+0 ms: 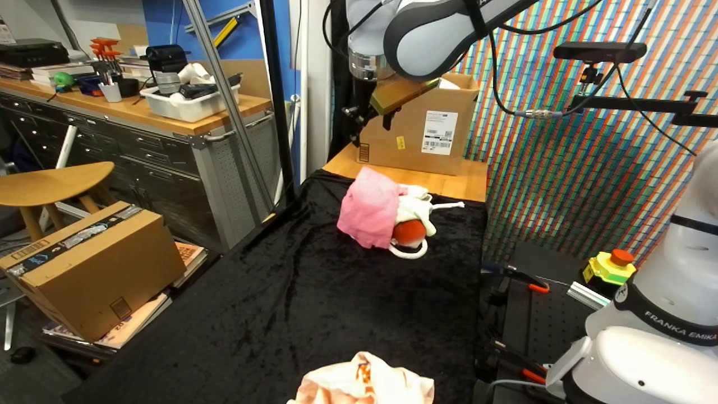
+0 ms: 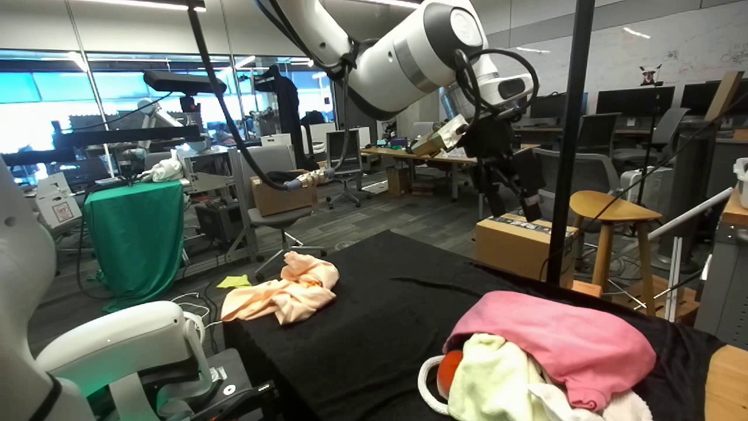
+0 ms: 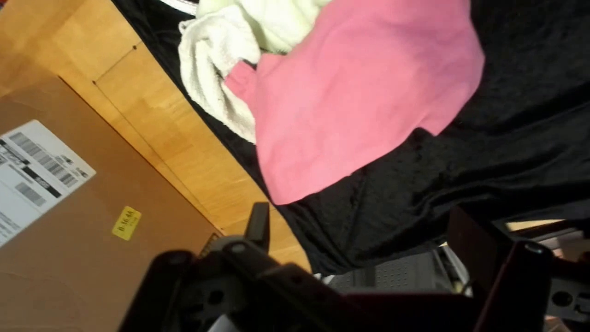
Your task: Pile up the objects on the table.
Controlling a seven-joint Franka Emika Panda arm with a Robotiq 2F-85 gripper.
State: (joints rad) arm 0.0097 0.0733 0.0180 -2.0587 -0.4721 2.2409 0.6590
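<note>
Pink cloth (image 3: 368, 101): upper centre of the wrist view, over parts of the yellow-green cloth (image 3: 281, 23) and white cloth (image 3: 221, 37).
Jaws: spread wide, low in the wrist view, apart from the pink cloth.
Red item (image 1: 409, 230): near mid-frame in an exterior view, beside the yellow-green cloth, the white cord (image 1: 410, 255) curving below it.
Peach cloth (image 1: 342, 384): crumpled at bottom centre, well apart.
Bench (image 1: 269, 320): black-draped, under the cloths.

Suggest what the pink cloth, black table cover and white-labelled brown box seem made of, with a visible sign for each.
Pink cloth: matt fabric, perhaps cotton or fleece; it drapes in soft curves. Black table cover: likely velvet, with a patchy sheen around its creases. Brown box: apparently cardboard, dull, with flat panels.
</note>
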